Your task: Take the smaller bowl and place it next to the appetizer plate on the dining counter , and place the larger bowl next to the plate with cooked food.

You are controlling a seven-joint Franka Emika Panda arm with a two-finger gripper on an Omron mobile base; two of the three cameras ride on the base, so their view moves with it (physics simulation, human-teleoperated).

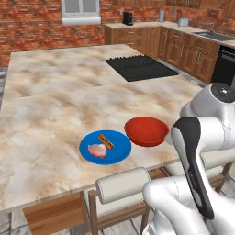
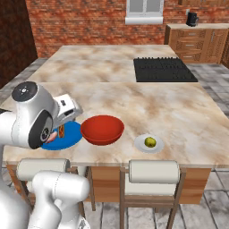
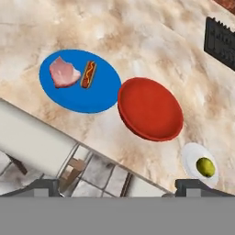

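Observation:
The larger bowl (image 1: 146, 131) (image 2: 102, 129) (image 3: 150, 108), wide and glossy red, sits upright on the dining counter (image 1: 55, 105) (image 2: 179, 112) near its front edge. It almost touches the plate with cooked food (image 1: 105, 147) (image 3: 79, 80), bright blue, with a sausage and a pink meat piece. On the bowl's other side lies the appetizer plate (image 2: 149, 143) (image 3: 200, 164), small and white, with a yellow-green item. My gripper (image 3: 118, 187) hovers open above the counter's front edge, holding nothing. The smaller bowl is out of view.
A black cooktop (image 1: 140, 67) (image 2: 163, 69) is set into the counter's far side. Cream-backed stools (image 1: 123, 184) (image 2: 154, 172) (image 3: 32, 137) stand under the front edge. Wooden cabinets (image 1: 183, 50) line the back wall.

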